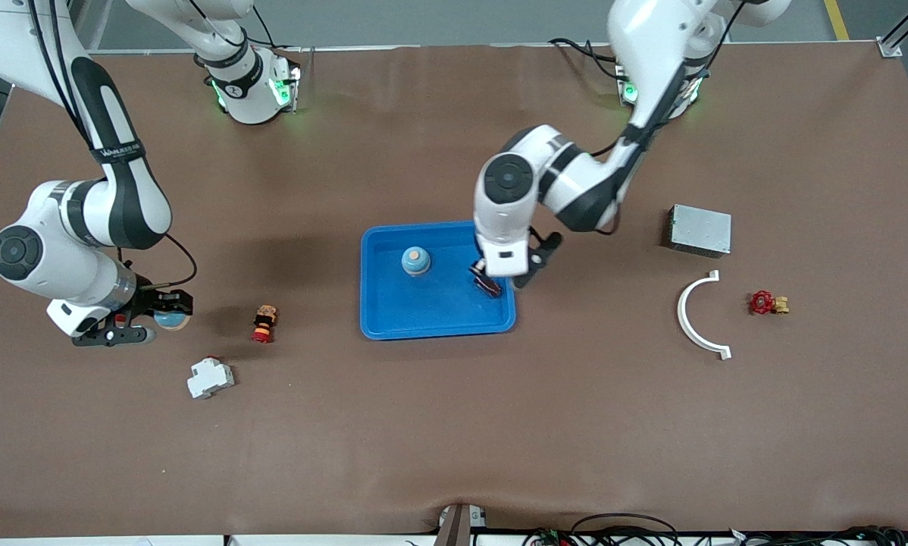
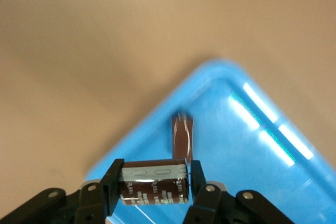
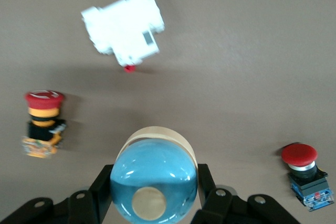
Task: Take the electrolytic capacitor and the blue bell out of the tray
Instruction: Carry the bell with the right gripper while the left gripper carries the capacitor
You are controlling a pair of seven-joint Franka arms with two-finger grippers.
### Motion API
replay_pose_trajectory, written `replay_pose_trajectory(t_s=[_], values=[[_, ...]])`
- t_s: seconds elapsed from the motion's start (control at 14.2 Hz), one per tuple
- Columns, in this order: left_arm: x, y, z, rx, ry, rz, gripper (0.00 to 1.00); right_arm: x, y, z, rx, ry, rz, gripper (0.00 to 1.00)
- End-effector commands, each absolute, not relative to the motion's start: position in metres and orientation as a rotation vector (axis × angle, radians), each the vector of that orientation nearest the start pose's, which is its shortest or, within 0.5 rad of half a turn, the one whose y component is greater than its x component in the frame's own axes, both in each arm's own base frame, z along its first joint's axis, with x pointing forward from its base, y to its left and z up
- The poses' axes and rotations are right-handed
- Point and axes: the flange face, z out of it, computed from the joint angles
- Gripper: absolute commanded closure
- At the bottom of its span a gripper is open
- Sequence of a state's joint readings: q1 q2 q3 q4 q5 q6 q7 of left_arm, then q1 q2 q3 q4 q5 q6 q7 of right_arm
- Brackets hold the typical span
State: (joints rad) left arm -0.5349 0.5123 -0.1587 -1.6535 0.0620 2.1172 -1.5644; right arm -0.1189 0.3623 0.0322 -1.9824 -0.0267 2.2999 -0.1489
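Capacitor [image 2: 154,183] clamped in left gripper [image 2: 154,184] over tray [image 1: 393,322]; right gripper [image 3: 154,192] grips bell [image 3: 154,179]. Next, lift clear.

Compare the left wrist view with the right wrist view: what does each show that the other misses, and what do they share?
Left wrist only: the left gripper, shut on the electrolytic capacitor, over a corner of the blue tray.

Right wrist only: the right gripper, shut on a blue bell, over the table with a white breaker, a red and yellow push button and a red-capped blue button lying around it.

Shared: only the brown table; each view shows its own black fingers closed on one item.
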Motion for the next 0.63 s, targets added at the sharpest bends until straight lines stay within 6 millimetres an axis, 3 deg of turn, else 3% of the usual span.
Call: replay_pose_trajectory(t_s=[0.0,0.21,0.42,0.56], values=[[0.556,-0.354,0.327,-2.811,-1.243,0.07,1.0,0.584,-0.072,0.278,-3.13,-0.141,0.07,1.0],[0.594,-0.267,0.353,-2.846,-1.126,0.099,1.0,0.576,-0.092,0.264,-3.127,-0.139,0.064,1.0],[0.618,-0.185,0.344,-2.868,-0.99,0.186,1.0,0.573,-0.109,0.249,-3.112,-0.127,0.073,1.0],[0.628,-0.14,0.327,-2.892,-0.905,0.24,1.0,0.572,-0.115,0.233,-3.072,-0.124,0.068,1.0]])
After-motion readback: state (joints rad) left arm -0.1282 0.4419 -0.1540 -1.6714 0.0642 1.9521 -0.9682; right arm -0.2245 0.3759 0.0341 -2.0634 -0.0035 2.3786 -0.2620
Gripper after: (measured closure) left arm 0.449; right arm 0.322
